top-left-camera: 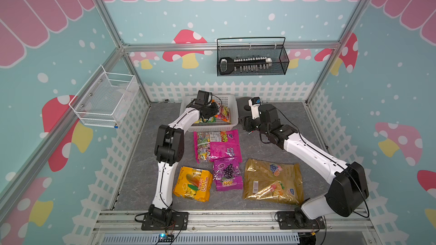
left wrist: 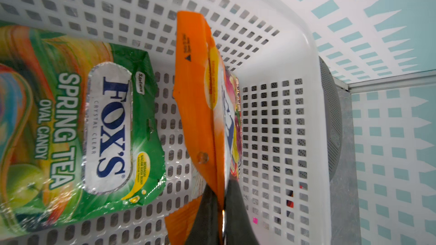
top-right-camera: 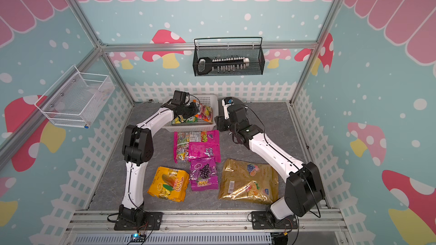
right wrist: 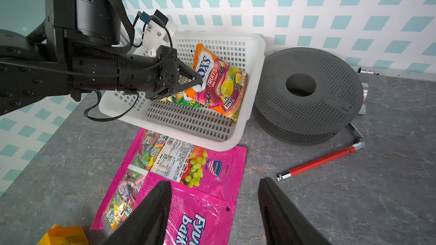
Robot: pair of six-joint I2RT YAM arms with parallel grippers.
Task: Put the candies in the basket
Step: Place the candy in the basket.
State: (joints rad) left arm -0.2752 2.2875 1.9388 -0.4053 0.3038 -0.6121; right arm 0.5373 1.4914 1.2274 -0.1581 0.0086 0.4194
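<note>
Two candy bags are at the basket (top-left-camera: 217,127) in both top views. The green bag (top-left-camera: 208,120) lies flat inside, and the orange fruit bag (top-left-camera: 224,114) hangs tilted from my left gripper (top-left-camera: 212,110), within the basket's outline. The right gripper (top-left-camera: 246,124) hovers just beside the basket. The purple bag (top-left-camera: 227,173), yellow bag (top-left-camera: 192,183) and gold bag (top-left-camera: 272,180) lie on the table, well apart from either gripper.

Left wrist view: the jaws are clamped tight on one edge of the orange fruit bag (left wrist: 198,95). The bag stands on edge between the green bag (left wrist: 94,123) and the basket's end wall. Risk: on release it may prop against that wall instead of lying flat, because the glossy film is stiff.

Right wrist view: the right gripper (right wrist: 214,181) is partly open and empty, directly above the small magenta bag (right wrist: 203,220), which lies on the big magenta bag (right wrist: 212,173). Risk: a straight descent may pinch both bags or slide the top one. The big bag's far edge meets the basket, and I cannot tell whether it is tucked underneath. If it is, lifting it drags the basket. Both arms converge at the basket, so collision is possible unless I sequence them.
</note>
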